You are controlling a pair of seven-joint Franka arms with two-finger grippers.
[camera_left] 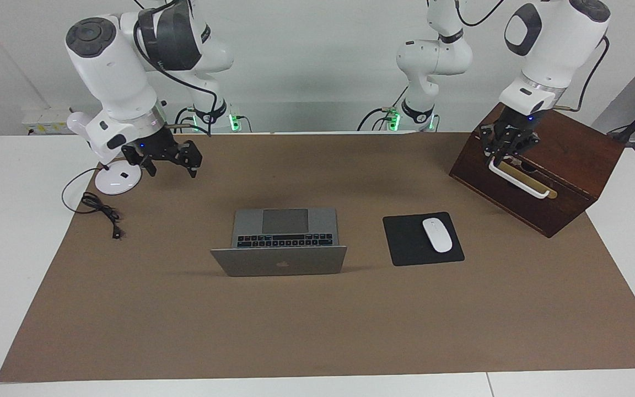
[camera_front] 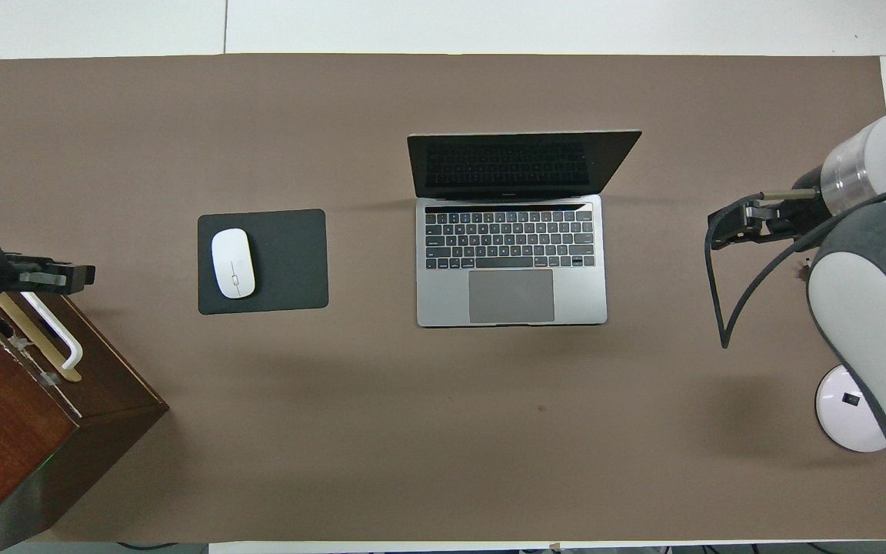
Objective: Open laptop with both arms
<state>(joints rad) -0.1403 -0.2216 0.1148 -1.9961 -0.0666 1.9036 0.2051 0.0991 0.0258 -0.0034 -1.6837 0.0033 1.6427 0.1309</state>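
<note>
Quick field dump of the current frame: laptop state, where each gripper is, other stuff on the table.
laptop: open, lid up, screen dark, mid-mat
left gripper: raised over the wooden box, at its white handle, nothing held
right gripper: raised over the mat beside the lamp base, nothing held
mouse: on the mouse pad, beside the laptop toward the left arm's end
task: lid already open
</note>
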